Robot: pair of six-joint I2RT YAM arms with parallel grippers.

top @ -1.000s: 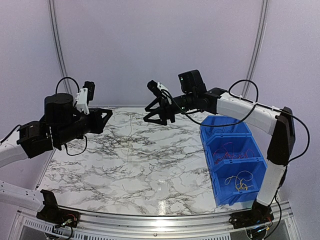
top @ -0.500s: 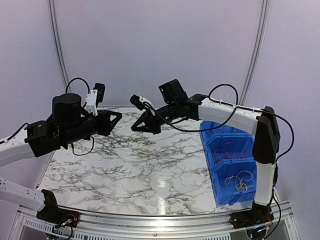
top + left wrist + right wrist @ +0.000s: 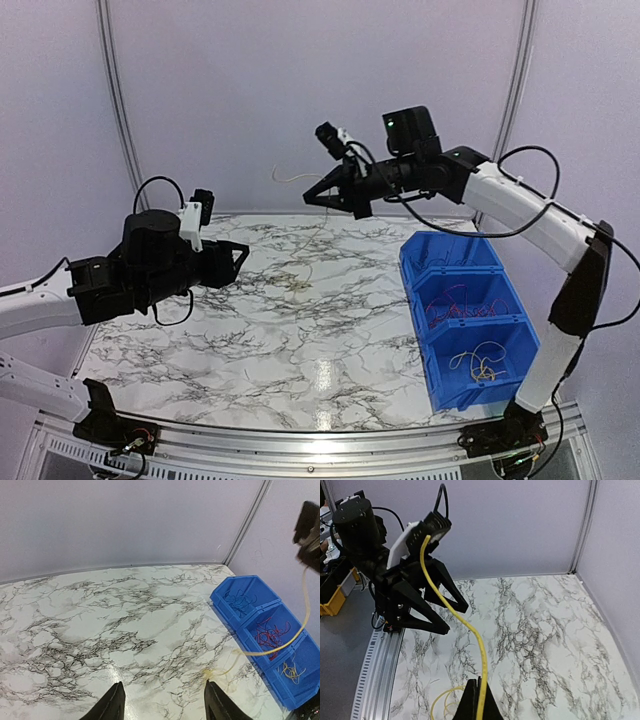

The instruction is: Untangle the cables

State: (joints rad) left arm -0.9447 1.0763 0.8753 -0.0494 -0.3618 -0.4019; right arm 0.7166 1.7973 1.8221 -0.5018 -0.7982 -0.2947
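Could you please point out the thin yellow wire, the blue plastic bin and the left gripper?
thin yellow wire (image 3: 482,665), right wrist view, on its middle stretch.
blue three-compartment plastic bin (image 3: 478,393), top external view, on its near end wall.
left gripper (image 3: 163,682), left wrist view, midway between its fingertips.

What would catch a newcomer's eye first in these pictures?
The right gripper, raised high over the far side of the marble tabletop, is shut on a yellow cable that hangs down to the surface. The left gripper hovers open and empty at the left. A blue bin along the right edge holds other cables in three compartments.
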